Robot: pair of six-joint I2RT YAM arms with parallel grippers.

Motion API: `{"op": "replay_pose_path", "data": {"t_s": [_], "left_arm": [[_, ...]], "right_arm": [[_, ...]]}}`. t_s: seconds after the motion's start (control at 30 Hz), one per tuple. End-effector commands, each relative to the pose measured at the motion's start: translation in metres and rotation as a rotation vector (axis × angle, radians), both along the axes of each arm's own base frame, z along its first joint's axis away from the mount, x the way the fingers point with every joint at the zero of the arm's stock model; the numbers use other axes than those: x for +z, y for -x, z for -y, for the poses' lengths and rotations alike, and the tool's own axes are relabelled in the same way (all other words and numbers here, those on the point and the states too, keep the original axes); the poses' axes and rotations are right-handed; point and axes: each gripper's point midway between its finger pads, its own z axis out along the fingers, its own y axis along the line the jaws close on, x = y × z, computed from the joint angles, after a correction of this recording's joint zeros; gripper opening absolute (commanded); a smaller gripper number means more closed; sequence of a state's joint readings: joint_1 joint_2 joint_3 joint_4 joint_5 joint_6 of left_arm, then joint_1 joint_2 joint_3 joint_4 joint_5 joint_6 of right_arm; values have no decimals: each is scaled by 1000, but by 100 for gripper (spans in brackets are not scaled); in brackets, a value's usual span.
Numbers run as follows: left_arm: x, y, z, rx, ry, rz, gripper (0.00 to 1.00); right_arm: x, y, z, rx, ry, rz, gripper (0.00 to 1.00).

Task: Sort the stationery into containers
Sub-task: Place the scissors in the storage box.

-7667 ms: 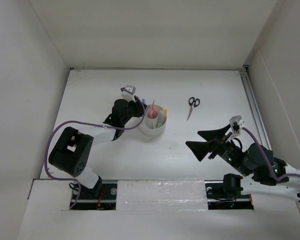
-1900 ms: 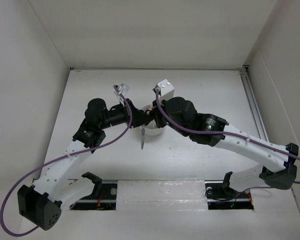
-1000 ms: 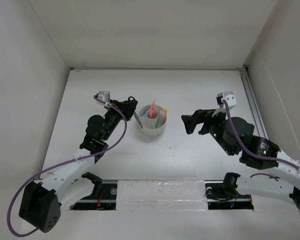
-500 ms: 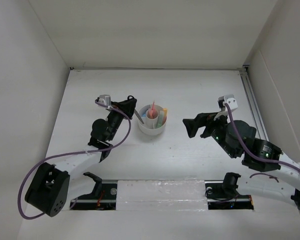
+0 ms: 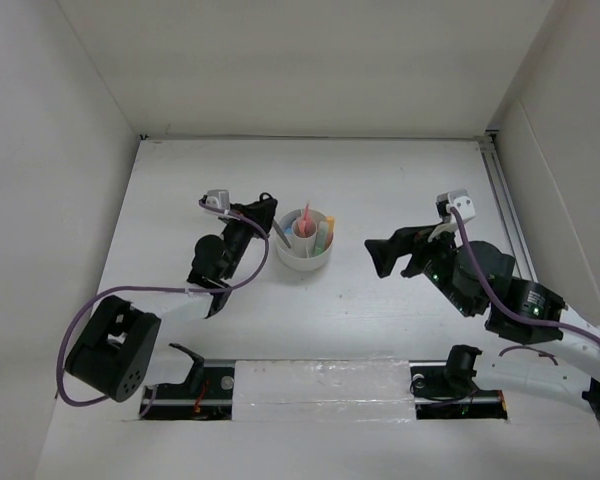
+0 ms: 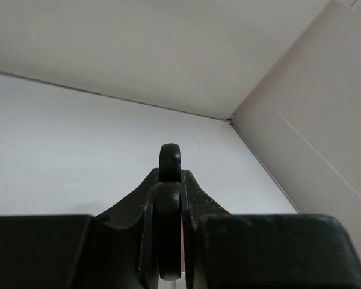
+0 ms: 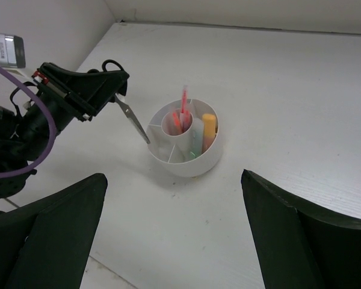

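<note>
One round white organizer stands on the counter. It holds at least two pink pens in its centre cup and one orange-yellow marker in the ring. The left claw is clenched on one pair of scissors, with the blades at the organizer's left rim. The right claw gapes empty, well apart.

Left tool was clamped tight on the scissors. The handle loop was pinched between its fingers, and the blades stuck out ahead of the tips, angled down. Left arm ran back behind the tool, with the big black joint far behind and to the tool's left. Right tool was spread wide with nothing in it. Its fingers sat at either edge of the wrist view, and the tips pointed toward the left tool. Right arm trailed behind its tool, off to the right.
</note>
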State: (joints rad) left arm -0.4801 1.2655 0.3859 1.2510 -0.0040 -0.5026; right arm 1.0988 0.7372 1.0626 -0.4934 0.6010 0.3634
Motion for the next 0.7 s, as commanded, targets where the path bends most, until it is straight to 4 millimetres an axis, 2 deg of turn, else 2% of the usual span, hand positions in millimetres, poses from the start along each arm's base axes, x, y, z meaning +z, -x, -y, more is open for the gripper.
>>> {"op": "replay_pose_path", "data": {"t_s": [0.0,0.13,0.3,0.53,0.67], "left_arm": [[26,0,-2,5,63,99,0],[20,-4,-2,13,72,90,0],[20,-13,3,10,82,90,0],[8,-14,6,-2,79,72,0],[4,-8,11,-32,84,70,0]], "right_arm": [[3,0,-2,8,-17,6,99],[7,3,-4,37,-23,19,99],[-2,1,-11,50,8,11,99],[0,0,-11,52,16,25,99],[-3,-3,-16,54,33,25,99]]}}
